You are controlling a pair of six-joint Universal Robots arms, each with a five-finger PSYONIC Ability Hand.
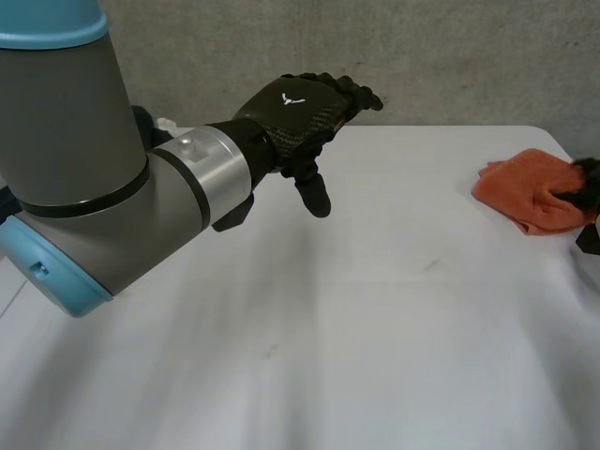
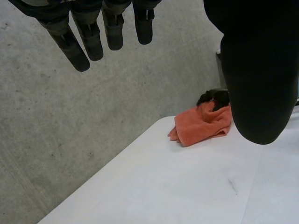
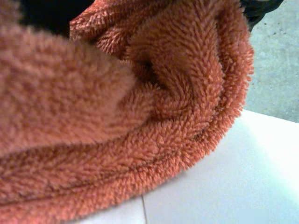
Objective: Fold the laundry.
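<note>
A crumpled orange fleece towel lies bunched at the table's far right, near its back corner. My right hand rests against the towel's right side, partly cut off by the view's edge. In the right wrist view the towel's fluffy folds lie close under the palm and hide the hand. My left hand hovers open above the back middle of the table, holding nothing, well to the left of the towel. From the left wrist, its straight fingers and thumb show on either side of the towel and the right hand.
The white table stretches bare between the two hands. A grey concrete wall runs behind its back edge. The table's right corner lies just beyond the towel. My left forearm rises over the table's left part.
</note>
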